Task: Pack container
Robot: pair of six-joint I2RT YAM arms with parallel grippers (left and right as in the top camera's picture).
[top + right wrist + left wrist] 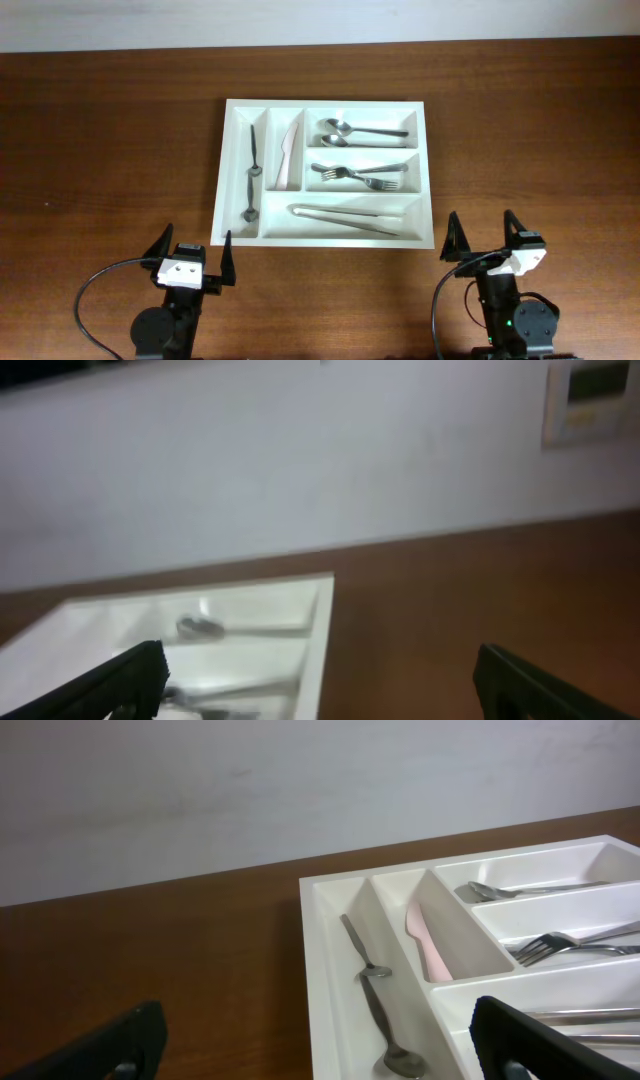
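Observation:
The white cutlery tray (pixel 432 170) lies at the table's middle. Its leftmost narrow slot holds two small dark spoons (pixel 251 180); the slot beside it holds a pale knife (pixel 290 155). The right compartments hold two spoons (pixel 362 131), forks (pixel 358 175) and tongs (pixel 345 216). My left gripper (pixel 193 250) is open and empty just in front of the tray's front left corner. My right gripper (pixel 482 236) is open and empty in front of the tray's front right corner. The tray also shows in the left wrist view (pixel 325 960) and, blurred, in the right wrist view (pixel 315 645).
The brown wooden table (pixel 110 150) runs out on all sides of the tray. A pale wall (pixel 250 790) stands behind the table's far edge. Black cables (pixel 95 290) loop beside both arm bases at the front edge.

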